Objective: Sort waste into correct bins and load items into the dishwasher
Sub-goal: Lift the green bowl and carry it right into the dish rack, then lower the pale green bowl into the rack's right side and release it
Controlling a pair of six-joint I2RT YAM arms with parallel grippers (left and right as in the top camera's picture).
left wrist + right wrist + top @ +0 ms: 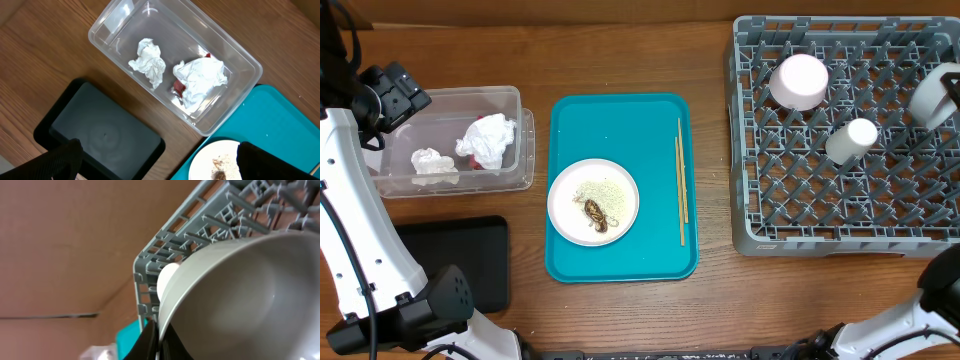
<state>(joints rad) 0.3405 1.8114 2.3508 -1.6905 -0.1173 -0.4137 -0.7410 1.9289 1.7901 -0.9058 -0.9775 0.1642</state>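
— Our left gripper hangs wide open and empty above our tub.

— Crumpled white tissues lie in our clear plastic rectangular tub. Our right gripper is clamped tight on the rim of the larger whitish bowl, over the square grey plastic dish rack.

Tub sits at left on the surface, with two tissues in it and a wrapper under the right one. Flat tray lies just in front of the tub. Serving tray is at centre. Plate sits on its near-left part, carrying rice and scrap. Chopsticks lie along its right side. Rack at right holds small bowl, with cup right-front of it. Larger bowl is at the rack's right edge, possibly off the pegs.
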